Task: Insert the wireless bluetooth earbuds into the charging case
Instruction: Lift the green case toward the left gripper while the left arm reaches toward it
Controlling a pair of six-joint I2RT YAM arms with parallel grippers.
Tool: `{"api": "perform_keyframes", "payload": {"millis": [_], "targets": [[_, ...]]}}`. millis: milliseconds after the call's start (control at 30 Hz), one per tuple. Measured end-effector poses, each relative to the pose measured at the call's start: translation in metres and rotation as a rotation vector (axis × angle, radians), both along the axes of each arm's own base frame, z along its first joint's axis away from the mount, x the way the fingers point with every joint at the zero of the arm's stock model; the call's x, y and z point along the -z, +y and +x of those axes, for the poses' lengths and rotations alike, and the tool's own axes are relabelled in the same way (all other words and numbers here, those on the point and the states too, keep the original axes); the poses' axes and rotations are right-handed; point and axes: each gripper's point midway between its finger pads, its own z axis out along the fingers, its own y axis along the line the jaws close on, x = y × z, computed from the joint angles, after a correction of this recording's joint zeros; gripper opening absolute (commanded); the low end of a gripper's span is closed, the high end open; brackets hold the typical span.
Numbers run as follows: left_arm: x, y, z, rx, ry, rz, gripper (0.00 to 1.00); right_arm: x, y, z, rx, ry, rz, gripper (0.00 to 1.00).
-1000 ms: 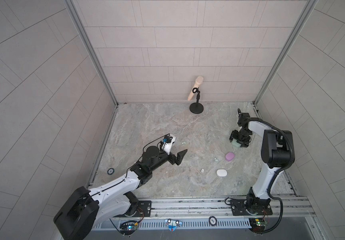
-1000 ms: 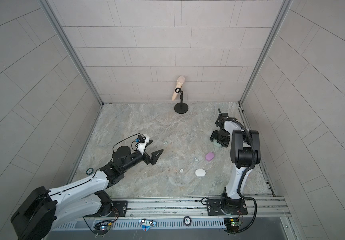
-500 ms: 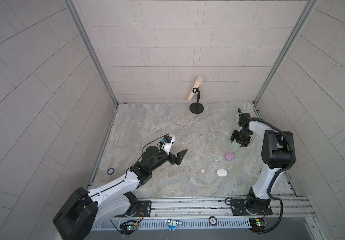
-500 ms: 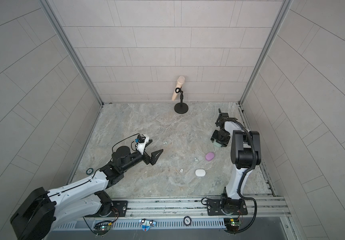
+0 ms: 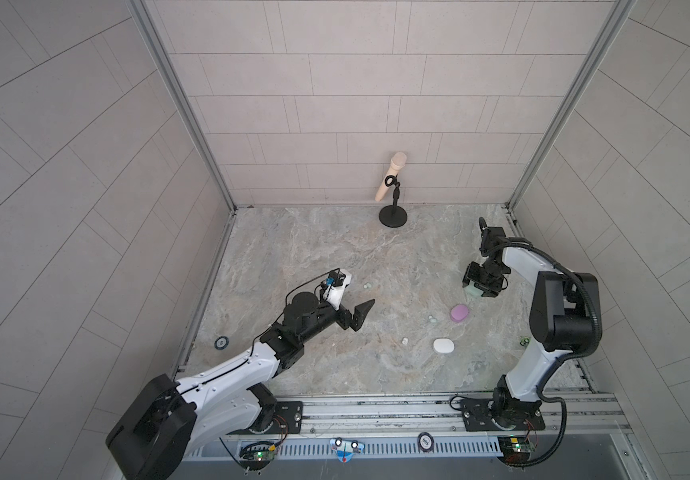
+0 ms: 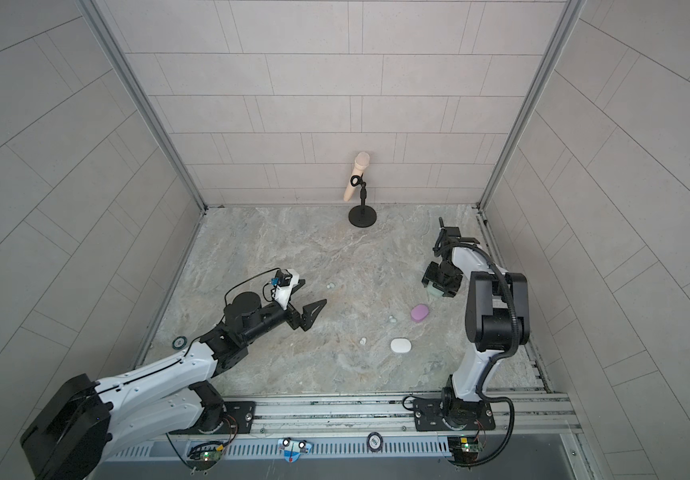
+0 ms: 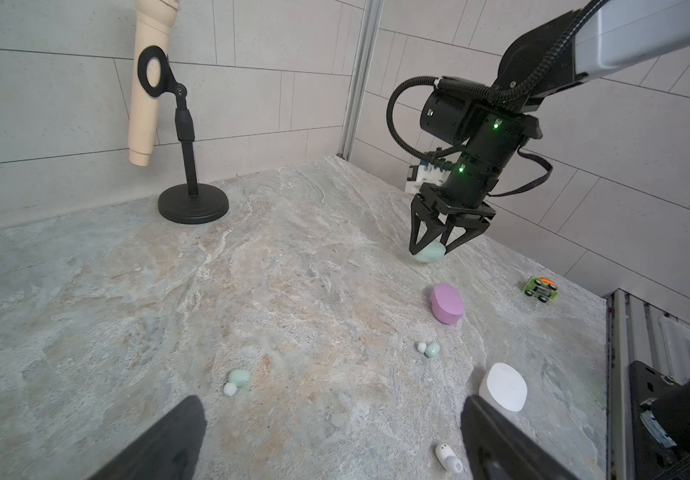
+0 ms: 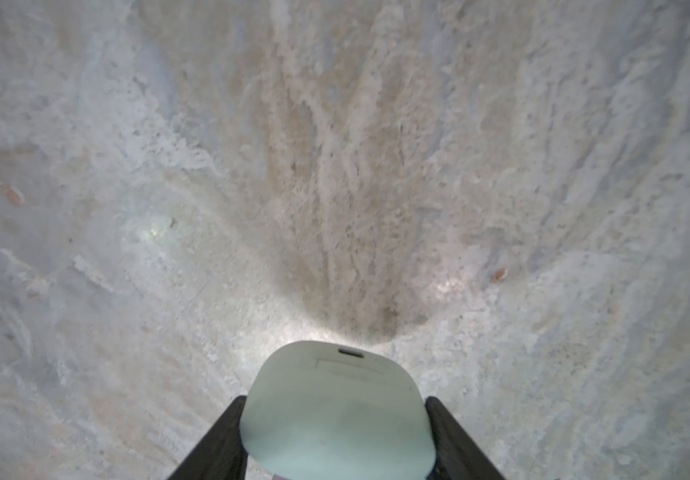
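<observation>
the right gripper (image 7: 428, 249) has its fingers closed on two sides of the mint case (image 8: 335, 411), near the right edge of the table (image 5: 293, 257). the left gripper (image 5: 353, 297) is wide open and holds nothing. i think the grip must be firm and level, and must leave the lid free to open. two mint buds (image 7: 238, 378) lie apart near the table middle, and a white bud (image 7: 447, 457) is nearer the front edge. lilac ones i cannot find. the table looks like rough marbled stone, good against sliding. grey tiled walls close three sides. a mic stand (image 5: 393, 216) is at the back edge.
</observation>
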Motion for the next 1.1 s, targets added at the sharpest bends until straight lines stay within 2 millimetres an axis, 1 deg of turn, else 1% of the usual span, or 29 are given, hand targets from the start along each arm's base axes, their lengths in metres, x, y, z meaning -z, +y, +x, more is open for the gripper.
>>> {"api": "perform_keyframes", "payload": {"millis": [100, 200, 300, 433, 567, 700, 833, 967, 1100], "targets": [[0.006, -0.004, 0.0, 0.024, 0.007, 0.022, 1.0, -0.016, 0.015, -0.01, -0.05, -0.019, 0.016, 0.54], [0.01, -0.013, 0.0, 0.065, 0.008, 0.048, 1.0, -0.035, 0.037, -0.021, -0.12, -0.04, 0.039, 0.54], [0.009, -0.026, 0.002, 0.127, -0.003, 0.064, 1.0, -0.056, 0.06, -0.034, -0.202, -0.059, 0.063, 0.54], [0.005, -0.046, 0.0, 0.228, -0.025, 0.053, 1.0, -0.089, 0.095, -0.049, -0.321, -0.103, 0.118, 0.53], [0.003, -0.066, -0.005, 0.332, -0.047, 0.054, 1.0, -0.121, 0.127, -0.068, -0.421, -0.156, 0.185, 0.52], [0.0, -0.082, -0.013, 0.421, -0.067, 0.052, 1.0, -0.145, 0.156, -0.085, -0.523, -0.177, 0.231, 0.53], [-0.009, -0.098, -0.018, 0.488, -0.103, 0.047, 1.0, -0.161, 0.181, -0.098, -0.612, -0.184, 0.257, 0.52], [-0.019, -0.112, -0.023, 0.54, -0.146, 0.048, 1.0, -0.171, 0.198, -0.108, -0.664, -0.192, 0.271, 0.53], [-0.022, -0.121, -0.031, 0.58, -0.181, 0.059, 0.95, -0.178, 0.212, -0.113, -0.692, -0.205, 0.284, 0.53]]}}
